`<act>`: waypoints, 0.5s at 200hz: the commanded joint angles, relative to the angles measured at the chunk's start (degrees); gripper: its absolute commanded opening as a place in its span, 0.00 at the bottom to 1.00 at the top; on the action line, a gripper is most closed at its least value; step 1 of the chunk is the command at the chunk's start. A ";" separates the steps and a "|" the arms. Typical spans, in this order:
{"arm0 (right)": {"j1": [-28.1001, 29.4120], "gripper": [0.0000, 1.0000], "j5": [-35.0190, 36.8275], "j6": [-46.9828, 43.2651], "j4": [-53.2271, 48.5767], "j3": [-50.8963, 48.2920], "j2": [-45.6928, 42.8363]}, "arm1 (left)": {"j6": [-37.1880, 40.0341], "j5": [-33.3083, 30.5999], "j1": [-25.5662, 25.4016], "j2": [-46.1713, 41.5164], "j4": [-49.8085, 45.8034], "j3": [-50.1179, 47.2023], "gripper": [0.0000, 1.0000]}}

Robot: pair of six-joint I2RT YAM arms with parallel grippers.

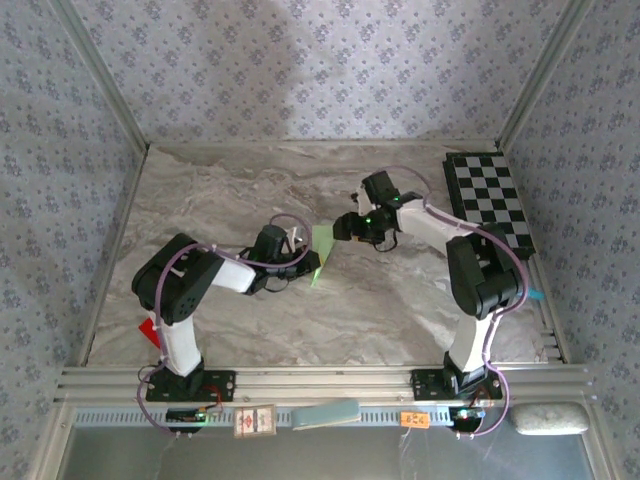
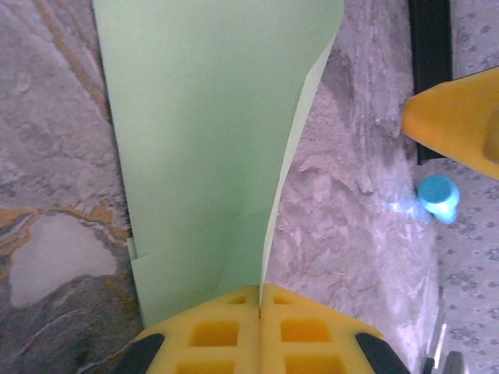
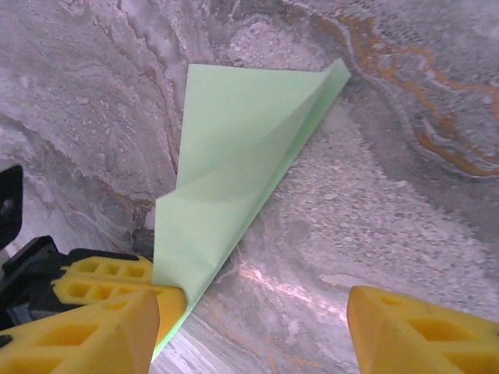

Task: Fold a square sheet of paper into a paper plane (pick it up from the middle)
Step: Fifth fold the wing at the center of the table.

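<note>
**Two tools at one green paper plane**

One tool grips and the other stands open. From above, we see the pale green paper plane (image 1: pixel 322 255) near the middle of the marbled worktop (image 1: pixel 220 190), between the left tool (image 1: pixel 303 262) and the right tool (image 1: pixel 342 228). From the left wrist, we see the left tool (image 2: pixel 259 296) closed, its yellow pads pressed together on the near end of the paper plane (image 2: pixel 195 156). The folded layers run away from the camera, and one flap curls off along the right edge. From the right wrist, we see the right tool (image 3: pixel 253 304) with its fingers spread wide and nothing held between them. The paper plane (image 3: pixel 234 156) rises beside its left finger, pinched at the lower end by the left tool's pads (image 3: pixel 117 273). We cannot tell whether that finger touches the paper. A checkerboard (image 1: pixel 490 200) lies at the worktop's far right.
</note>
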 commanded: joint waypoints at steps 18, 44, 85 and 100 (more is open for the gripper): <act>-1.55 0.64 -6.99 -8.35 1.65 -1.72 1.31 | -2.03 2.25 0.39 0.94 5.02 -1.42 0.00; -0.65 0.62 -7.59 -9.27 0.17 0.26 4.28 | -2.13 1.96 0.48 1.59 5.75 -1.77 0.00; 1.57 0.61 -6.97 -9.08 -0.12 3.25 7.06 | -2.38 1.76 0.43 2.43 7.38 -2.33 0.00; 2.24 0.61 -6.43 -8.97 -0.09 4.19 7.53 | -2.30 1.63 0.47 2.57 7.56 -2.49 0.00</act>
